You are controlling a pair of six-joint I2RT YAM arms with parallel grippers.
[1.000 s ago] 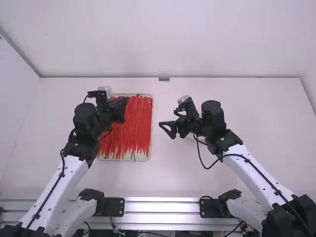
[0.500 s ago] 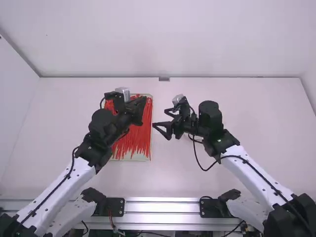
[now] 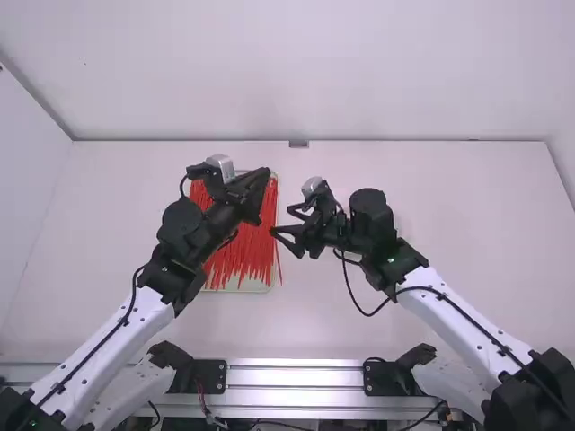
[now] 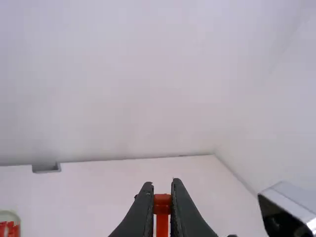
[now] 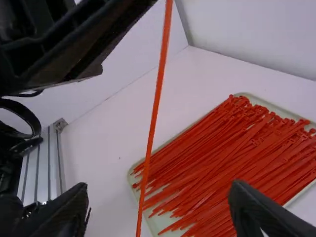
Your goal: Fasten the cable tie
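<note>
My left gripper [image 3: 262, 192] hangs over the right edge of the tray [image 3: 241, 288], shut on one red cable tie [image 3: 276, 260]. In the left wrist view the tie [image 4: 161, 217] is pinched between the two fingers of the left gripper [image 4: 160, 190]. The tie hangs down past the tray's right rim. My right gripper [image 3: 280, 223] is open just right of it, at the height of the tie's upper part. In the right wrist view the tie [image 5: 154, 118] runs as a long strip between the spread fingers of the right gripper [image 5: 159, 188], untouched by them.
A pile of several red cable ties [image 3: 235, 244] fills the pale tray, also seen as the pile [image 5: 232, 158] behind the held tie. The left arm's black gripper body [image 5: 64, 44] sits close above the right one. White table stretches right and forward.
The left gripper has swung right from over the tray's left part to its right edge, carrying one tie. The right gripper has moved left toward it, staying open.
</note>
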